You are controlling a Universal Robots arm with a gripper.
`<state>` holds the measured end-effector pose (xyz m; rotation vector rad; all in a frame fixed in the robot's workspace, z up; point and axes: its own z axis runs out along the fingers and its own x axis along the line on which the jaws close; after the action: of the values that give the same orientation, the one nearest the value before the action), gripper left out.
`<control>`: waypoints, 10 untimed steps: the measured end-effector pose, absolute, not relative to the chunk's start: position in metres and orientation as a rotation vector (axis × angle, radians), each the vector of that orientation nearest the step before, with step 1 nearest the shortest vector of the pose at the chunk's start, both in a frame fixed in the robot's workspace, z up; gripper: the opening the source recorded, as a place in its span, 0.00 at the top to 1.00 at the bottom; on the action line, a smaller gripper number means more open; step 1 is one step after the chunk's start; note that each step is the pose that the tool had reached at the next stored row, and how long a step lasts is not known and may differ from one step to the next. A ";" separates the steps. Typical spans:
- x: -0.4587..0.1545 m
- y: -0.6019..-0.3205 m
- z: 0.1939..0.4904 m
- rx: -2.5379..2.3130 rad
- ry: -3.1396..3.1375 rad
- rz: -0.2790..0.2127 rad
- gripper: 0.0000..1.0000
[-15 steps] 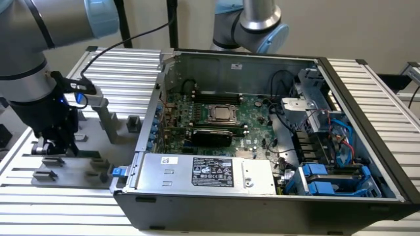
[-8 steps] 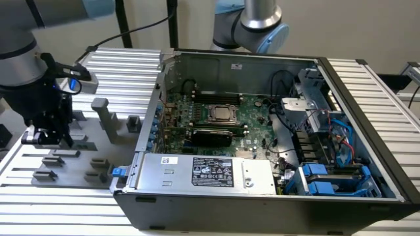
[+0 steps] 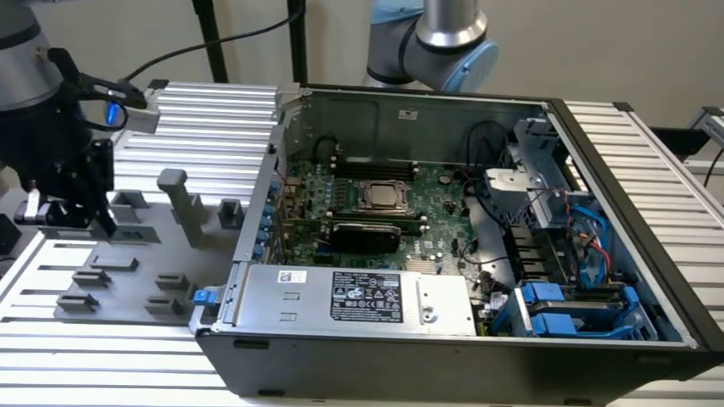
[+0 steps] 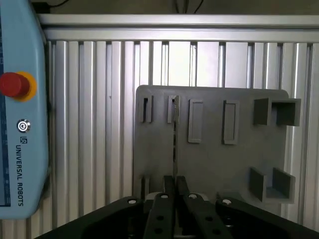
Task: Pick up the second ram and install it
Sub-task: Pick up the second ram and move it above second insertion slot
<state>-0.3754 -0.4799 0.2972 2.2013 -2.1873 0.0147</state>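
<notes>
The second ram (image 4: 174, 144) shows edge-on as a thin stick in the wrist view, standing over a slot of the grey fixture plate (image 4: 209, 164). My gripper (image 4: 175, 191) is shut on its middle, with both black fingers pressed against its sides. In the exterior view the gripper (image 3: 70, 219) hangs low over the fixture plate (image 3: 125, 271) at that view's left, well away from the open computer case (image 3: 453, 339). Whether the stick is lifted out of its slot I cannot tell. The motherboard (image 3: 436, 246) with its square processor socket (image 3: 382, 195) lies inside the case.
A blue and white teach pendant (image 4: 20, 109) with a red stop button lies on the ribbed aluminium table (image 4: 89, 124) beside the fixture. A tall grey post rises from the fixture between gripper and case. Cables and blue drive bays (image 3: 571, 309) crowd the case's right side.
</notes>
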 end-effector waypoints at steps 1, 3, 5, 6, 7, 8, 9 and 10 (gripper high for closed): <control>-0.375 -0.480 0.301 2.201 -2.187 0.015 0.86; -0.374 -0.480 0.309 2.202 -2.187 0.014 0.86; -0.373 -0.480 0.316 2.202 -2.188 0.013 0.86; -0.373 -0.480 0.319 2.202 -2.188 0.013 0.86; -0.372 -0.480 0.322 2.203 -2.188 0.012 0.86; -0.371 -0.480 0.326 2.203 -2.189 0.011 0.86; -0.370 -0.480 0.329 2.203 -2.189 0.011 0.86; -0.369 -0.480 0.332 2.204 -2.189 0.010 0.86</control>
<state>-0.3686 -0.4796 0.3315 2.2038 -2.1894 0.0098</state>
